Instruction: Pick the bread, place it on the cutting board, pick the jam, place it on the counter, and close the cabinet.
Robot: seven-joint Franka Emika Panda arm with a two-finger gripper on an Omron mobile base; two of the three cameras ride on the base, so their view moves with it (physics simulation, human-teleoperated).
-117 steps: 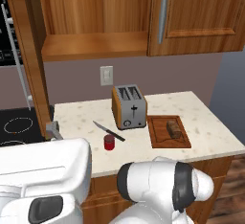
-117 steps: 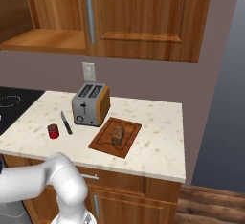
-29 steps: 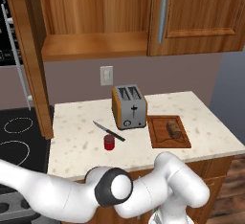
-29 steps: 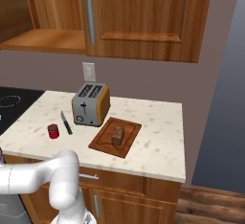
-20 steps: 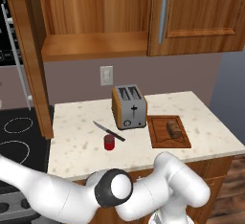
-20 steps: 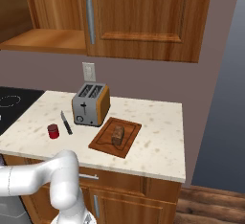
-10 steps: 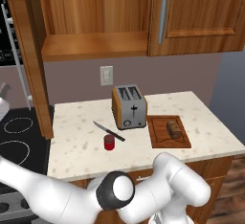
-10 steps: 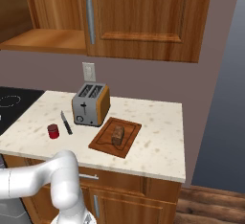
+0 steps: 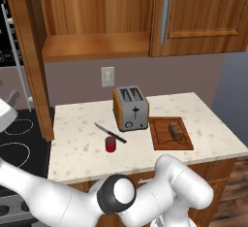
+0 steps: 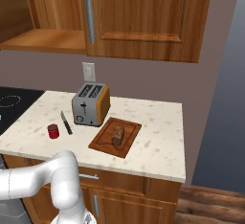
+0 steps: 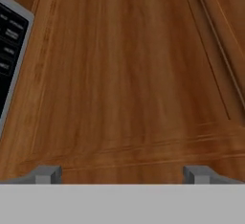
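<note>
End effector (image 11: 122, 174): fingers spread wide apart, nothing between them, facing a broad wooden panel close up in the hand view; a dark appliance panel sat at that view's left edge.
Arm: reached low and out to the robot's left, over toward the stovetop (image 9: 14, 141) side.
Bread (image 9: 176, 130): lay on the cutting board (image 9: 170, 134), right of the toaster (image 9: 131, 108), long axis running front to back on the board.
Jam (image 9: 111, 144): stood upright on the bench (image 9: 77, 138), just in front of the knife (image 9: 110, 133), apart from the toaster.
Cabinet (image 9: 97, 20): left bay open, shelf bare; right door shut with its silver handle (image 9: 165, 15) vertical.
Open door (image 9: 26, 58): swung out, seen edge-on at the bench's left end, long axis vertical.
Task stage: bread and jam both looked placed; closing the cabinet judged the only step left.
Key relation: door seemed to lie directly ahead of the end effector, and the wood in the hand view was likely its face; cannot tell if touching.
Next move: likely a sideways push rightward toward the cabinet to swing it shut.
Risk: open fingers could catch or skid along the smooth panel.
</note>
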